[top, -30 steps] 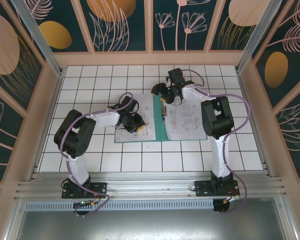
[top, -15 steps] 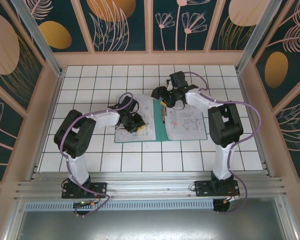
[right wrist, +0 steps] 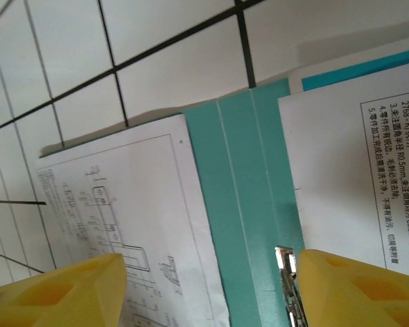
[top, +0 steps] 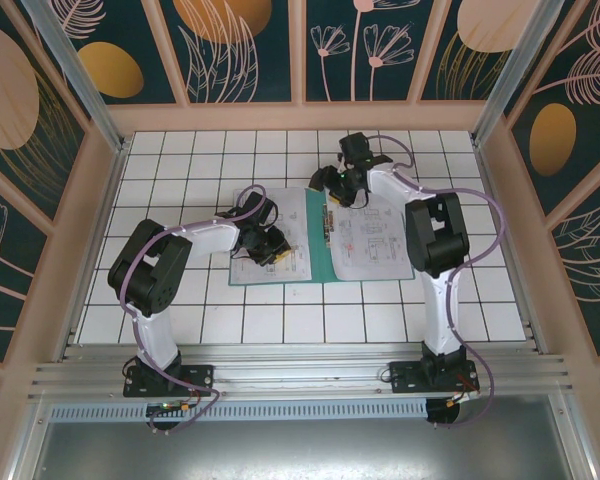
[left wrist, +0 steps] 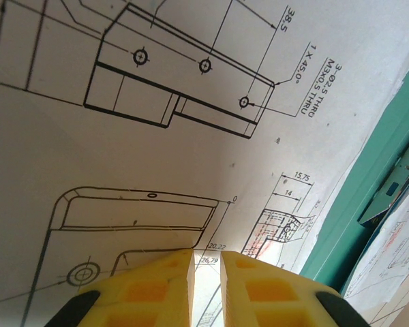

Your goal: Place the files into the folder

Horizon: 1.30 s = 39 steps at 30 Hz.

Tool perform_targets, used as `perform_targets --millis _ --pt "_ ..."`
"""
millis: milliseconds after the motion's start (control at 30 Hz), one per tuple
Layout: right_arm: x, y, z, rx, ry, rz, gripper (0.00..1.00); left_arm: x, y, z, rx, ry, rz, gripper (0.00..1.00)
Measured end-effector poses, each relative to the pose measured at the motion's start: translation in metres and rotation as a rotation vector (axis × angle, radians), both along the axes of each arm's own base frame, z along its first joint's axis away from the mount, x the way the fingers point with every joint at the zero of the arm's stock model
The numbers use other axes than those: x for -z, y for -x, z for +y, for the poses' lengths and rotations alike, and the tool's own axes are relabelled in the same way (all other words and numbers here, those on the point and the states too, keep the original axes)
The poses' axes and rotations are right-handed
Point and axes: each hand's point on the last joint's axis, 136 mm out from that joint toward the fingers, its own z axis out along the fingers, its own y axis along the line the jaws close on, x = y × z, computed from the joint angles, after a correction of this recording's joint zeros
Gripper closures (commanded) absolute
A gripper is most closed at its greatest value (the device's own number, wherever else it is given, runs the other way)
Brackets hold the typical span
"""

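The teal-green folder (top: 318, 262) lies open on the tiled table. One of the files (top: 282, 212) lies on its left cover, another file (top: 372, 240) on its right cover. My left gripper (top: 272, 252) rests on the left file near its lower right corner. In the left wrist view its jaws (left wrist: 206, 272) stand a narrow slit apart, with the printed file (left wrist: 157, 150) lying flat beneath them. My right gripper (top: 332, 185) hangs over the far end of the spine. In the right wrist view it (right wrist: 210, 272) is open, astride the teal spine (right wrist: 245, 177), with the metal clip (right wrist: 284, 262) beside its right finger.
A dark clip strip (top: 327, 222) runs along the spine between the two sheets. White tiled table (top: 180, 160) surrounds the folder, with low wooden walls (top: 110, 200) around it. Both arms reach inward from the near edge over the folder.
The right arm's elbow swung out to the right and came back; its gripper now sits slightly farther back over the spine. The left arm and the sheets have not moved.
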Motion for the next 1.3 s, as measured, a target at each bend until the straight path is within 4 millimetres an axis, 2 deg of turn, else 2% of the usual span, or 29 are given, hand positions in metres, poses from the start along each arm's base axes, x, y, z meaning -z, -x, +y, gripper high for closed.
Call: perform_targets --millis 200,567,767,1300 --pt "0.013 -0.002 0.001 -0.011 0.030 0.025 0.32 0.000 0.000 0.000 0.000 0.000 0.000 0.82" --pt "0.017 -0.003 0.006 -0.019 0.037 0.036 0.32 0.000 0.000 0.000 0.000 0.000 0.000 0.82" --pt "0.026 0.000 0.008 -0.024 0.046 0.057 0.32 0.000 0.000 0.000 0.000 0.000 0.000 0.82" --pt "0.027 0.005 0.016 -0.041 0.042 0.062 0.32 0.000 0.000 0.000 0.000 0.000 0.000 0.82"
